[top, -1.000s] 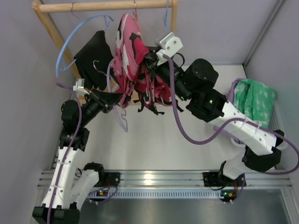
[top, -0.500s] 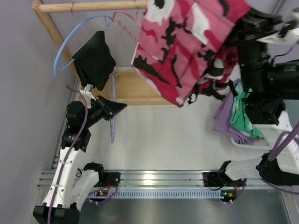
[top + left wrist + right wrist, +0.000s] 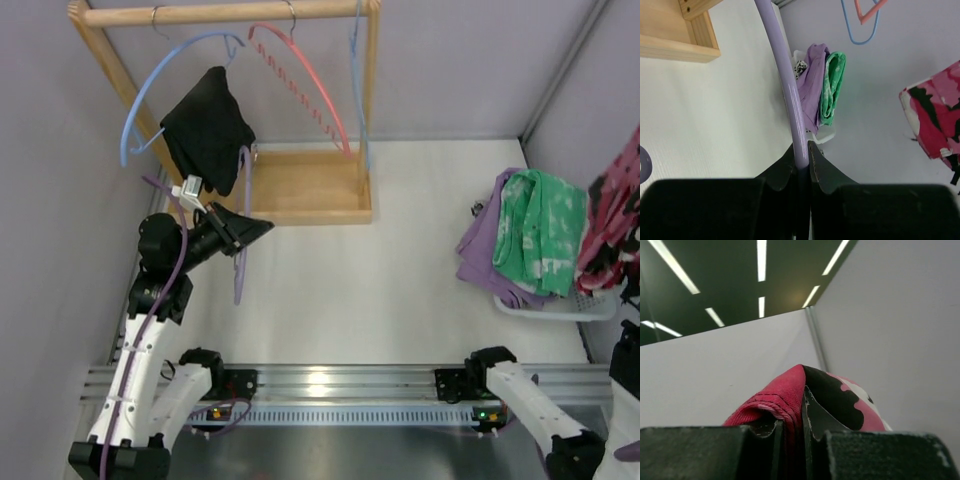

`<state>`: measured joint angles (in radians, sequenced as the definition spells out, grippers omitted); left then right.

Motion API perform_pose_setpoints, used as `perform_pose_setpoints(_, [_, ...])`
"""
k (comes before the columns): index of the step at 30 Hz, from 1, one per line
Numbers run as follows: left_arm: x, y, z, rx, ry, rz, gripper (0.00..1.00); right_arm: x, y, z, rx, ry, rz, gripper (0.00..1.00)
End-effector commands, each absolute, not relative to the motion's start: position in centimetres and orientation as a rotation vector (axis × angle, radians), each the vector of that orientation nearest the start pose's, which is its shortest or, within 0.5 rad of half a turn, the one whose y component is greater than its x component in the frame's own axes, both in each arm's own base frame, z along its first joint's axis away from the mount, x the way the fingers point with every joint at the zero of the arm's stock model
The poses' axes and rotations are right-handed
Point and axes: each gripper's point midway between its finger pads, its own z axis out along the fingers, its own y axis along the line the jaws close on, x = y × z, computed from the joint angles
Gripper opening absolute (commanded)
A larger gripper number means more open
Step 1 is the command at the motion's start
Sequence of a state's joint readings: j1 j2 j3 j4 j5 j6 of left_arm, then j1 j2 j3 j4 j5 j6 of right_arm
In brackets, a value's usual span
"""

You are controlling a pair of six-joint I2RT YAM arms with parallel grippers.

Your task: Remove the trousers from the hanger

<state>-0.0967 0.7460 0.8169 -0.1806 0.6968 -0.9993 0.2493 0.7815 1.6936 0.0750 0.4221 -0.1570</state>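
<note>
Broadly, the white table point(image 3: 400, 300) fills the top view, with the wooden rack point(image 3: 300, 190) standing at about 11 o'clock, its rail across the top edge. The left arm point(image 3: 150, 330) rises from its base at 7 o'clock toward the rack's front, while only the lower part of the right arm point(image 3: 530, 400) shows, at 5 o'clock.

The trousers point(image 3: 612, 225) hang at the far 3 o'clock edge of that view, well apart from the rack and clear of the hanger point(image 3: 241, 250). The right wrist view shows the right gripper point(image 3: 802, 425) squeezed tight on a pink-and-black fold of them, lifted toward the ceiling.

Just inside the trousers, also near 3 o'clock, a green-and-white cloth point(image 3: 540, 230) lies over a purple cloth point(image 3: 490, 245) in a white basket point(image 3: 560, 308).

A black garment point(image 3: 208, 130) drapes from a light-blue hanger point(image 3: 150, 90) at 10 o'clock on the rail. A salmon-pink hanger point(image 3: 310, 85) hangs at 12 o'clock.

The lilac hanger is bare and runs roughly from 12 to 6 o'clock in front of the rack's near left corner. The left gripper point(image 3: 250, 228) is pinched closed on its thin bar, the fingers point(image 3: 785, 167) pressing it from both sides in the left wrist view.
</note>
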Motion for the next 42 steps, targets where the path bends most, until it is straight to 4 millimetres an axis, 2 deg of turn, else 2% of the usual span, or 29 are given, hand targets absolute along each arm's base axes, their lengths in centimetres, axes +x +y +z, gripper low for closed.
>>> perform_pose_setpoints(1, [23.1, -16.6, 36.8, -0.112, 1.719, -1.360, 0.00, 9.0, -7.4, 67.9, 0.392, 0.645, -0.133, 0.00])
perform_pose_setpoints(5, [23.2, -16.6, 37.2, -0.107, 1.713, -1.359, 0.00, 9.7, -9.9, 63.2, 0.471, 0.799, -0.353, 0.00])
perform_pose_setpoints(6, [23.2, -16.6, 37.4, -0.105, 1.710, -1.359, 0.00, 10.5, -10.8, 61.3, 0.511, 0.846, -0.414, 0.00])
perform_pose_setpoints(8, [23.2, -16.7, 37.7, -0.107, 1.707, -1.364, 0.00, 9.7, -12.0, 59.7, 0.540, 0.858, -0.534, 0.00])
perform_pose_setpoints(9, [23.2, -16.7, 37.7, -0.108, 1.706, -1.364, 0.00, 11.0, -12.4, 57.6, 0.546, 0.905, -0.580, 0.00])
perform_pose_setpoints(10, [23.2, -16.8, 37.8, -0.106, 1.706, -1.366, 0.00, 10.5, -12.7, 57.0, 0.557, 0.903, -0.607, 0.00])
perform_pose_setpoints(12, [23.1, -16.7, 38.1, -0.104, 1.697, -1.365, 0.00, 11.9, -13.1, 54.4, 0.554, 0.966, -0.652, 0.00])
perform_pose_setpoints(14, [23.0, -16.8, 38.3, -0.099, 1.693, -1.368, 0.00, 12.7, -13.6, 52.8, 0.552, 0.999, -0.697, 0.00])
perform_pose_setpoints(19, [22.9, -16.7, 39.0, -0.104, 1.679, -1.371, 0.00, 17.4, -15.5, 47.1, 0.565, 1.091, -0.866, 0.00])
perform_pose_setpoints(26, [22.3, -16.7, 41.0, -0.085, 1.627, -1.391, 0.00, 24.9, -15.6, 43.8, 0.457, 1.155, -0.877, 0.00])
perform_pose_setpoints(27, [22.2, -16.7, 41.3, -0.083, 1.618, -1.392, 0.00, 25.5, -16.0, 43.9, 0.458, 1.160, -0.885, 0.00])
perform_pose_setpoints(28, [22.2, -16.7, 41.6, -0.082, 1.613, -1.397, 0.00, 27.2, -16.4, 42.6, 0.454, 1.212, -0.891, 0.00])
perform_pose_setpoints(30, [22.1, -16.7, 42.3, -0.074, 1.596, -1.397, 0.00, 28.2, -17.3, 42.4, 0.467, 1.232, -0.910, 0.00])
perform_pose_setpoints(31, [22.3, -16.7, 42.5, -0.079, 1.596, -1.398, 0.00, 29.7, -17.9, 41.4, 0.456, 1.269, -0.934, 0.00])
perform_pose_setpoints(33, [22.3, -16.7, 43.2, -0.069, 1.578, -1.399, 0.00, 31.1, -18.6, 40.5, 0.429, 1.300, -0.972, 0.00])
perform_pose_setpoints(34, [22.4, -16.7, 43.4, -0.069, 1.573, -1.397, 0.00, 32.5, -19.1, 39.0, 0.405, 1.342, -0.999, 0.00])
perform_pose_setpoints(35, [22.6, -16.7, 43.6, -0.068, 1.570, -1.396, 0.00, 33.1, -19.3, 38.9, 0.383, 1.342, -1.031, 0.00])
perform_pose_setpoints(36, [22.6, -16.7, 44.2, -0.058, 1.557, -1.393, 0.00, 34.8, -19.6, 37.4, 0.341, 1.387, -1.045, 0.00])
perform_pose_setpoints(38, [23.0, -16.8, 44.7, -0.054, 1.554, -1.394, 0.00, 36.3, -19.8, 37.4, 0.310, 1.387, -1.051, 0.00])
perform_pose_setpoints(39, [22.9, -16.8, 45.4, -0.043, 1.537, -1.393, 0.00, 37.7, -20.0, 35.9, 0.283, 1.435, -1.046, 0.00])
perform_pose_setpoints(41, [23.2, -16.8, 45.8, -0.037, 1.528, -1.392, 0.00, 39.4, -19.8, 35.8, 0.266, 1.445, -0.993, 0.00])
perform_pose_setpoints(42, [23.5, -16.9, 46.1, -0.034, 1.529, -1.394, 0.00, 40.7, -19.8, 33.5, 0.230, 1.535, -0.972, 0.00])
